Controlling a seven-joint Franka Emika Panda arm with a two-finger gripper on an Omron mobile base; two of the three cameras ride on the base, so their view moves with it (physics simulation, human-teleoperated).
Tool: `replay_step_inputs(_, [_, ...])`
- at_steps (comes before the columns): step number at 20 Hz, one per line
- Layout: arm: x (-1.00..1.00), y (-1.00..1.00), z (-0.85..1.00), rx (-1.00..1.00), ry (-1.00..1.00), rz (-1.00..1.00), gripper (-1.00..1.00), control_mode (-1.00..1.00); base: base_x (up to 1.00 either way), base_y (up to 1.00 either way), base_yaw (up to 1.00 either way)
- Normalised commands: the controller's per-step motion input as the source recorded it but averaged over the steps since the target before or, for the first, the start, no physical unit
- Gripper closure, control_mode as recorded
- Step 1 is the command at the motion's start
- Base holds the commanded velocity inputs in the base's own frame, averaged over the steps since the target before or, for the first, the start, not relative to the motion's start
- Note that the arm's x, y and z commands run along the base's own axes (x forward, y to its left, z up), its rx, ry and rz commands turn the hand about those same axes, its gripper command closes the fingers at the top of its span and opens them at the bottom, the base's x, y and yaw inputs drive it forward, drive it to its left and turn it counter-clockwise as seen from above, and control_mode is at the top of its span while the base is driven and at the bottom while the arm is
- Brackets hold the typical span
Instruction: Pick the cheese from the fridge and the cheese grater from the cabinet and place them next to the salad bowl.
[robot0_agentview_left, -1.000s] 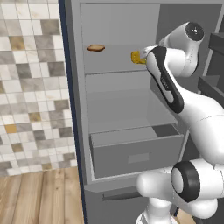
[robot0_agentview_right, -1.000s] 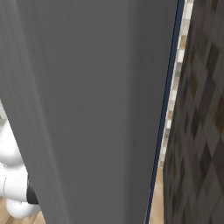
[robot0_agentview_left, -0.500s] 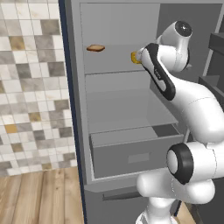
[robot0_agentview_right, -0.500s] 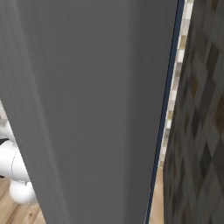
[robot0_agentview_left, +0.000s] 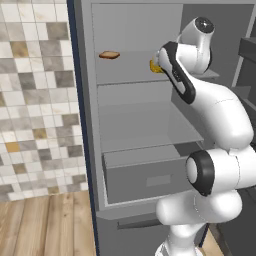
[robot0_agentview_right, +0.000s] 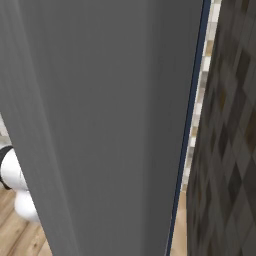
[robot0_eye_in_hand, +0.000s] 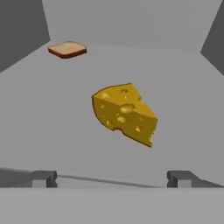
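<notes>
Hand view: cheese (robot0_eye_in_hand: 124, 112) on grey fridge (robot0_agentview_left: 135, 115) shelf, bread slice (robot0_eye_in_hand: 67, 49) behind; jaws spread wide, empty.

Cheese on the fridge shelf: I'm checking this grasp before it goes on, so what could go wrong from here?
1. The pincer is open and short of the cheese. The wedge lies at an angle to the fingertips, so closing on its slanted faces might squeeze it out.
2. A push forward might slide it deeper along the smooth shelf, toward the bread.
3. The arm reaches over the fridge shelf, so pulling out low could bump it.
</notes>
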Motion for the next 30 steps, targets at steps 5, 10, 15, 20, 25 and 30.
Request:
replay_step_inputs(5, [0.23,0.00,-0.03,0.00,-0.01,0.06,-1.00,-1.00,0.00,0.00,0.00])
replay_step_inputs(10, [0.02,-0.03,0.00,0.00,0.00,0.13,-1.00,-1.00,0.00,0.00,0.00])
replay_step_inputs(15, [0.04,-0.11,-0.01,-0.02,-0.01,0.06,-1.00,-1.00,0.00,0.00,0.00])
replay_step_inputs(20, [0.15,0.00,-0.09,-0.06,0.00,0.00,-1.00,-1.00,0.00,0.00,0.00])
replay_step_inputs(25, [0.27,0.00,-0.04,-0.05,0.00,0.00,-1.00,-1.00,0.00,0.00,0.00])
replay_step_inputs(30, [0.23,0.05,0.00,-0.04,0.00,0.00,-1.00,-1.00,0.00,0.00,0.00])
